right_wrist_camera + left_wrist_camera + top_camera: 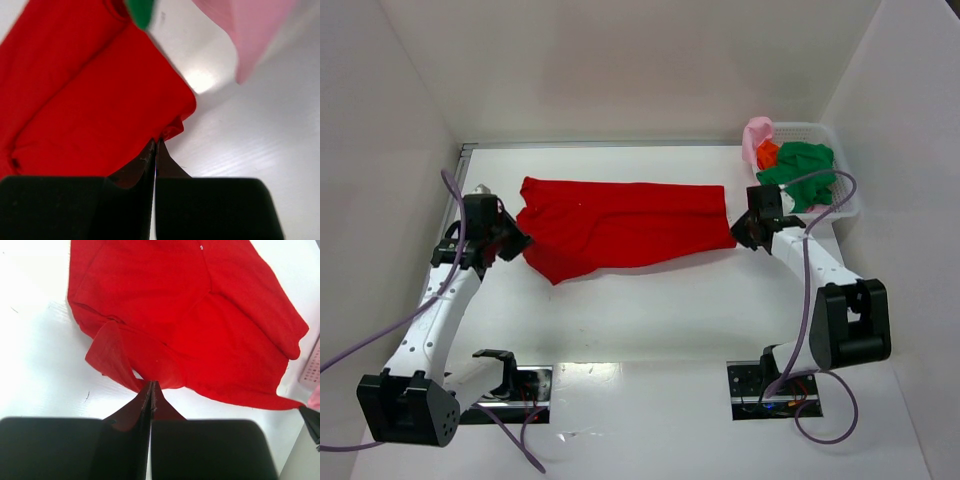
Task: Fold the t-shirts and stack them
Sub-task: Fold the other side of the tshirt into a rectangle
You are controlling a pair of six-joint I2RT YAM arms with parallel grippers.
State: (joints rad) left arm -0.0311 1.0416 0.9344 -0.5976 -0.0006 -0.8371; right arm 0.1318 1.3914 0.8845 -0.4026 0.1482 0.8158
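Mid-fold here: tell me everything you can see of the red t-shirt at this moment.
The red t-shirt is plain, bright red soft cloth. It lies flat and stretched sideways across the white table, seemingly doubled over lengthwise, with light creases and a small flap turned up at its left end. The left gripper is shut on its left edge and the right gripper on its right corner.

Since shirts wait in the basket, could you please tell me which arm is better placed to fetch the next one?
Probably right: the right gripper sits close to the basket, while the left gripper is across the red t-shirt. Both are shut on that shirt's ends, so it must release first.
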